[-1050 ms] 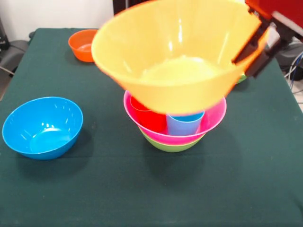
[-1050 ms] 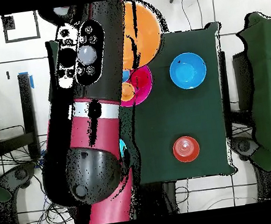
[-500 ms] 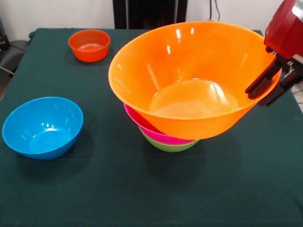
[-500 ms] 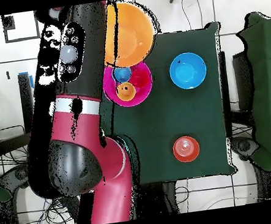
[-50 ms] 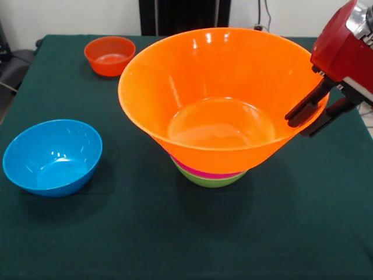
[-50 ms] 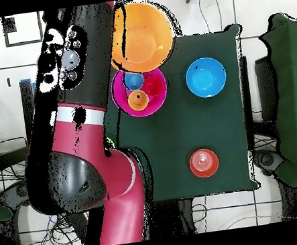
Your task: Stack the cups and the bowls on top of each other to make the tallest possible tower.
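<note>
While the red and black arm (image 6: 77,124) reaches across the table's edge, its gripper (image 5: 313,114) comes in from the right of the front view, its two black fingers (image 5: 303,108) clamped over the rim of the large orange bowl (image 5: 218,99), one inside and one outside. That bowl hangs tilted above the pink bowl (image 5: 210,172), which sits nested in the green bowl (image 5: 210,181) on the dark green table (image 5: 175,233). Left of the orange bowl lies the medium blue bowl (image 5: 52,156), and behind it the small orange bowl (image 5: 109,55). Only the overhead view reveals the pink bowl's contents: a light blue cup (image 6: 133,80), a red cup (image 6: 153,85) and a small orange-yellow piece (image 6: 138,100).
</note>
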You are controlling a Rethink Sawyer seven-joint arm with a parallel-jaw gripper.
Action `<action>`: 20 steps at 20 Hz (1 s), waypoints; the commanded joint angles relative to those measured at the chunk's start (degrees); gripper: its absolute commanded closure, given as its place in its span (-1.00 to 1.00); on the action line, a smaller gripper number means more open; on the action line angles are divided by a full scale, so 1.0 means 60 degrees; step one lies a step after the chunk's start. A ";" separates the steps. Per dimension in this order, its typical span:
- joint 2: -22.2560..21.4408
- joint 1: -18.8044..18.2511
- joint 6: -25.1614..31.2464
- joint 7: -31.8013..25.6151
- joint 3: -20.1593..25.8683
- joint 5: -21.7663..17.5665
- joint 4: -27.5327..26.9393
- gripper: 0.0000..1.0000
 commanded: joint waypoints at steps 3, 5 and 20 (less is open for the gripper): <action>-0.0049 -0.0143 0.0588 -0.2741 0.0198 -0.1067 -0.0091 1.00; -0.0018 -0.0103 0.0612 -0.2686 0.0520 -0.1414 -0.0114 1.00; -0.0058 0.1541 0.0899 -0.2865 0.5857 -0.6817 0.1650 1.00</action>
